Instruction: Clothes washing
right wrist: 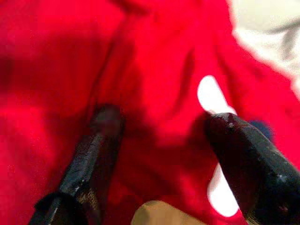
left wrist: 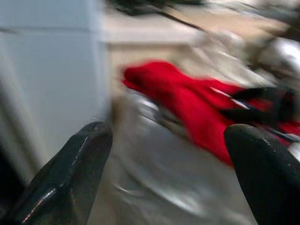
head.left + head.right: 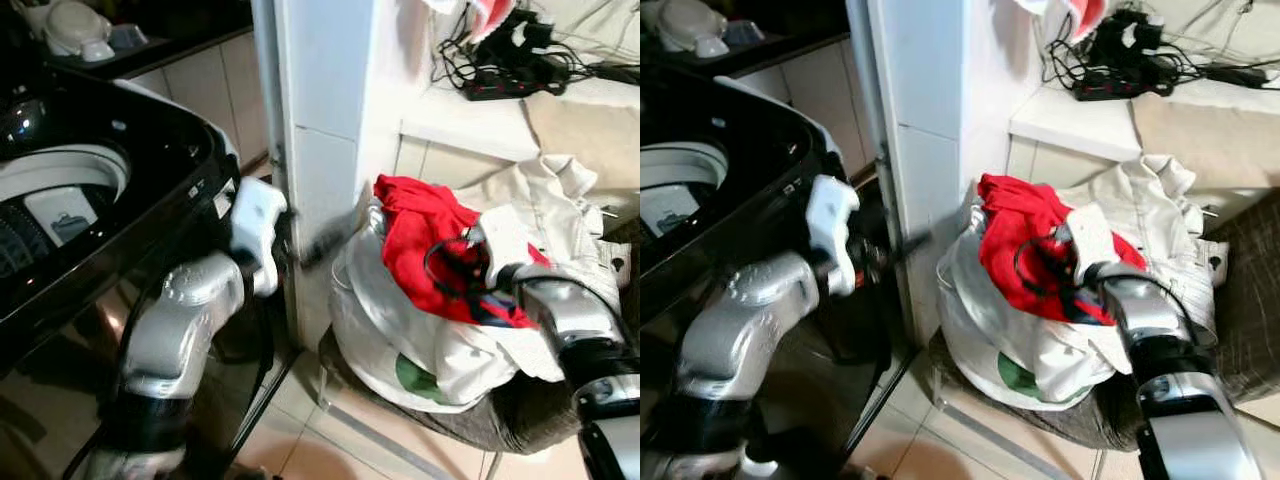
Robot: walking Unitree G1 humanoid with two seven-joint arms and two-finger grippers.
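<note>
**Right gripper pressed into the red garment**

At centre right of the head view, the red garment (image 3: 425, 245) lies atop a heap of pale laundry (image 3: 520, 215). The right gripper (image 1: 161, 124) is spread wide, both fingers sunk into the red cloth, nothing pinched. The left gripper (image 2: 166, 154), open and empty, hovers beside the black washing machine (image 3: 90, 210) at left.

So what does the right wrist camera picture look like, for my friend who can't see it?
The right gripper has its two black fingers spread open and pressed into a bright red garment that covers nearly the whole picture. A bit of white cloth peeks in at one corner.
</note>
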